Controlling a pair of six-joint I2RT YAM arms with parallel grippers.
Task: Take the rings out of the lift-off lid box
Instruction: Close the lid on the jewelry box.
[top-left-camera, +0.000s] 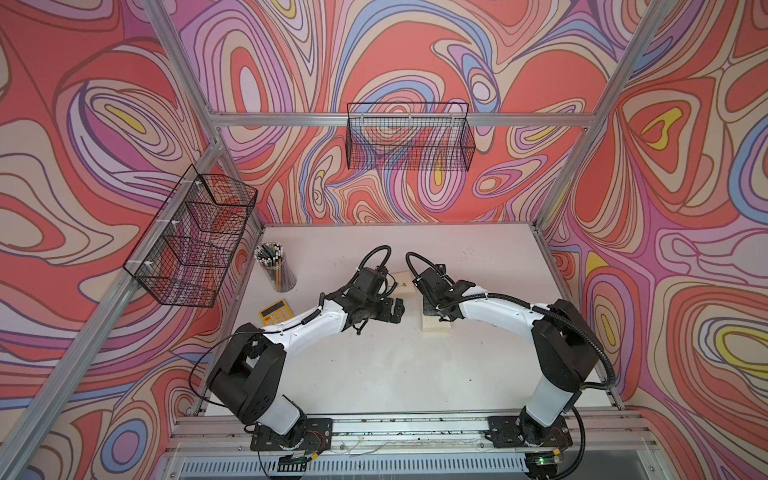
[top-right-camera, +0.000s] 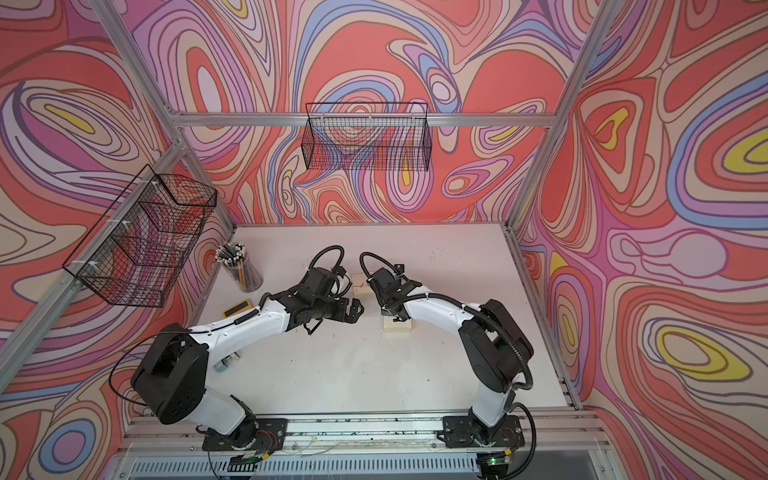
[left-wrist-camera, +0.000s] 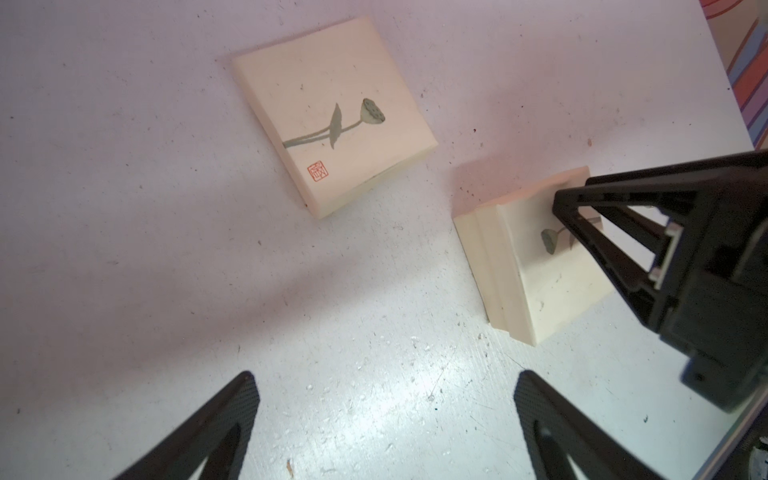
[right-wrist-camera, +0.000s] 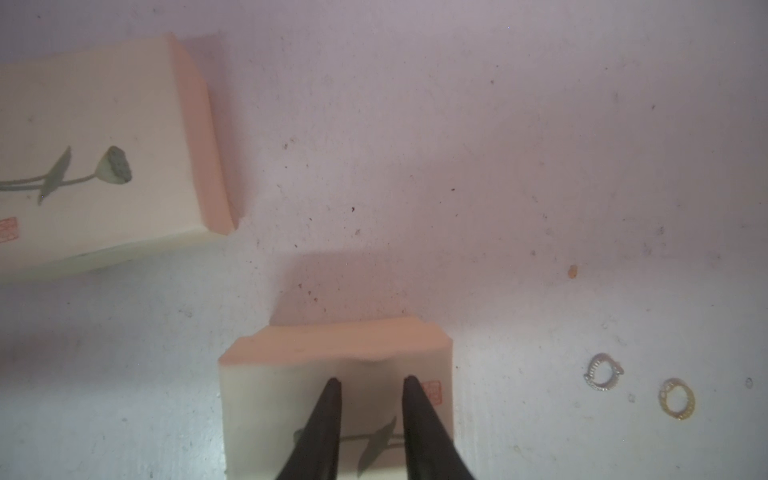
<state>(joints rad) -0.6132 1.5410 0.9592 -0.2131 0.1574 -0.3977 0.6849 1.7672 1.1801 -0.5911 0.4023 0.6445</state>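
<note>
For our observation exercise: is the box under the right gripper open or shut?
Shut. The box has its lotus-printed lid seated on the base; no inside shows in either wrist view.

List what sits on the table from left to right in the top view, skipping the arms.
Pencil cup → farther cream box → nearer cream box. Yellow calculator left out: it lines up with the cup.

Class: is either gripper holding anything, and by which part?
Nothing is held. The left gripper is open over the table; the right gripper, slightly open, points at the box lid, empty.
</note>
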